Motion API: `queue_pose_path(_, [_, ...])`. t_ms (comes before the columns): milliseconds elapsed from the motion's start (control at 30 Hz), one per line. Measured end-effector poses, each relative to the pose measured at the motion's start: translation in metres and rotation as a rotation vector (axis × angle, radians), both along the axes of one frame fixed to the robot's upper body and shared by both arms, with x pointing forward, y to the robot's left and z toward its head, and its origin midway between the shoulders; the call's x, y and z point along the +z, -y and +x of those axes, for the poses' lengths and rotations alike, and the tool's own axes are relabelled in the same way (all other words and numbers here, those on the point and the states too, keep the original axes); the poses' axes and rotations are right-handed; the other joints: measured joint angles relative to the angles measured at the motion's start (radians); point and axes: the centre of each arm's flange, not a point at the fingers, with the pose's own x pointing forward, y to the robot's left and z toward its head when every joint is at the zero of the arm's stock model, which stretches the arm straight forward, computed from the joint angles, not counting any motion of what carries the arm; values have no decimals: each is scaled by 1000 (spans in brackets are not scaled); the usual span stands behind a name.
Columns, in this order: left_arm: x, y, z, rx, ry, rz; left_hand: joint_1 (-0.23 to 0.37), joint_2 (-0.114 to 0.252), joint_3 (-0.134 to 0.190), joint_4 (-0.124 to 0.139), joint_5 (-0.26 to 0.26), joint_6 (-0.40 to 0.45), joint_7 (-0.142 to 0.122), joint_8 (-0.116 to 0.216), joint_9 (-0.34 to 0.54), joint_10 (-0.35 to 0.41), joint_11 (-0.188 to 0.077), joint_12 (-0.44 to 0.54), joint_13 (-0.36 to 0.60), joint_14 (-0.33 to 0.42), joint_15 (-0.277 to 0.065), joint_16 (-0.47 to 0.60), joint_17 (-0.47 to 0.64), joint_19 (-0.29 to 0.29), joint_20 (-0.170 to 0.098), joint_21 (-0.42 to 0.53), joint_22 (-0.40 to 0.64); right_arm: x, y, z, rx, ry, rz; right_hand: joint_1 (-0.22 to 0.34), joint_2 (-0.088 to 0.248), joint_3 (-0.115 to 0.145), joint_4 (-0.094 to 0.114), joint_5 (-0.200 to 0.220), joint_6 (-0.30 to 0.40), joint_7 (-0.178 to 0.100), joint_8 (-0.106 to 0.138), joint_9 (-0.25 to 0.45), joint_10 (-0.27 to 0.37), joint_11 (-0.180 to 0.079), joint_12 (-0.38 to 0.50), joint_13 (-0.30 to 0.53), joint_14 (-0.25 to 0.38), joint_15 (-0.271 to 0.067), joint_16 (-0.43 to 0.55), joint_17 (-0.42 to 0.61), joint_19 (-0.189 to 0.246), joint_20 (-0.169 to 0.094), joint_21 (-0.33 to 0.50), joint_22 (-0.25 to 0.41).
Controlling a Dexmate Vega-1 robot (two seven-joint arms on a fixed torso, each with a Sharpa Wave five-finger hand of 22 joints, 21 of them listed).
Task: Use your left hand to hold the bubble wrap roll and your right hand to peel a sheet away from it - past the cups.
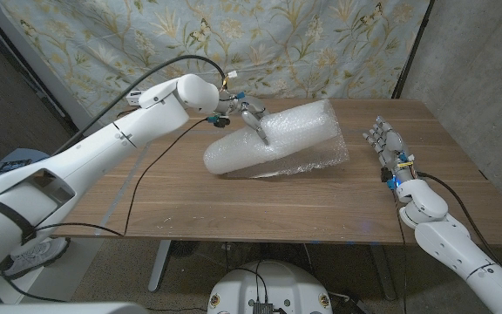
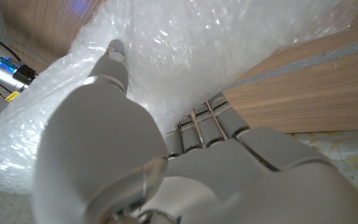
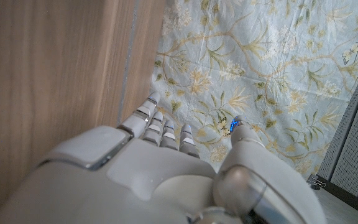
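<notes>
Left hand (image 1: 253,119) grips bubble wrap roll (image 1: 277,139); right hand (image 1: 385,144) empty, fingers straight

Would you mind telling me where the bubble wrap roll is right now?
In the head view the bubble wrap roll is held up over the wooden table around its middle, with the left robot hand gripping it and the right robot hand apart, near the right edge.

Setting: improvised robot test room or lab. Evidence: wooden counter (image 1: 190,205) on a metal frame; floral butterfly-print cloth (image 1: 234,35) hung as a backdrop; bare grey wall (image 1: 478,52) to one side; loose black cables (image 1: 146,174) trailing across the counter.
</notes>
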Motion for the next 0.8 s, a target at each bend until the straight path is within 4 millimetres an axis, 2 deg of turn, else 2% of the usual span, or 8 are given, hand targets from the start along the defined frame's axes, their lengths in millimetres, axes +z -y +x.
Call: queue_pose_path(800, [3, 12, 3, -52, -74, -203, 1, -1, 2, -2, 4, 16, 5, -11, 0, 9, 2, -6, 0, 4, 3, -7, 6, -5, 5, 15, -4, 1, 10, -3, -8, -2, 3, 0, 0, 4, -4, 0, 0, 0, 0, 0, 0, 0, 0, 0, 0, 0, 0, -1, 0, 0, 0, 0])
